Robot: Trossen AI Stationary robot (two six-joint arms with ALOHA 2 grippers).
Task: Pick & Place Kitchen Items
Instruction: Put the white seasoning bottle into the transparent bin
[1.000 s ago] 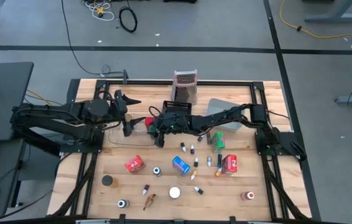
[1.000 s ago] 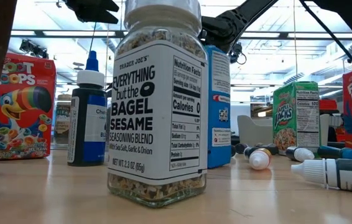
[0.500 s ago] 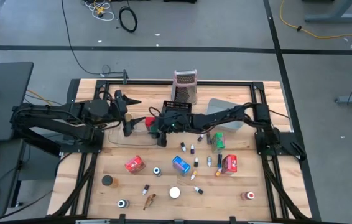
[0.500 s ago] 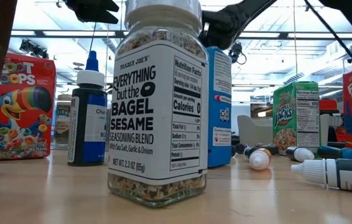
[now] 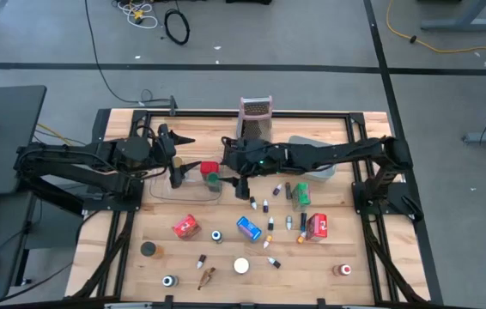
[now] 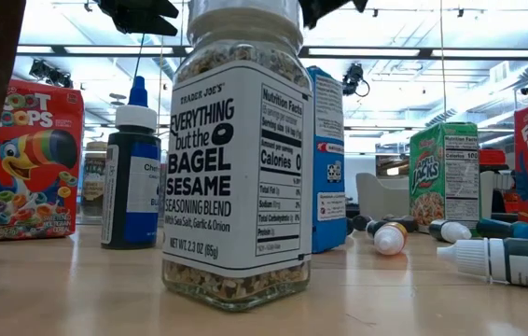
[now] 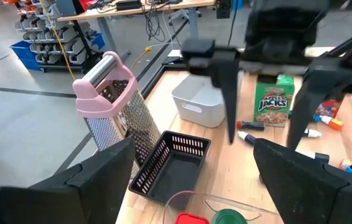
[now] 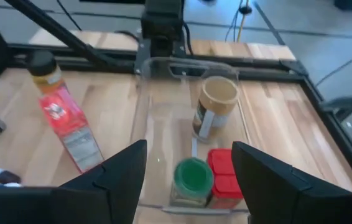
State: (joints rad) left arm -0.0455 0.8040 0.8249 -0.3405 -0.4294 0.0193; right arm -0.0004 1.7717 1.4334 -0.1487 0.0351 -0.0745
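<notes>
A: What is the work surface like, and the room around it?

B: A pale wooden table (image 5: 123,257) inside a black frame, standing on a grey floor crossed by dark lines, with cables lying farther off. The level view looks into a bright room with ceiling lights.

A: What sits at the back of the table?

B: A box grater (image 5: 255,118) with a pink top, a black mesh basket (image 7: 170,168) just in front of it, and a white tub (image 7: 199,104) to one side. A clear tub (image 8: 163,134) holds a green-lidded jar (image 8: 192,180), a red-lidded jar (image 8: 224,185) touching it, and a brown-lidded jar (image 8: 213,106) apart from them.

A: And the arms?

B: The right gripper (image 5: 241,185) hangs just beside the clear tub's edge, its fingers partly open and holding nothing. The left gripper (image 5: 177,157) hovers by the tub's other side, spread and also empty.

A: Where are the remaining kitchen items?

B: Scattered across the table's front half: a red packet (image 5: 186,227), a blue packet (image 5: 249,227), a green packet (image 5: 300,195), small bottles and jars.

A: Any writing?

B: A seasoning jar (image 6: 236,159) fills the level view, reading "Trader Joe's Everything but the Bagel Sesame Seasoning Blend". The red packet says "Froot Loops", the green one "Apple Jacks".
</notes>
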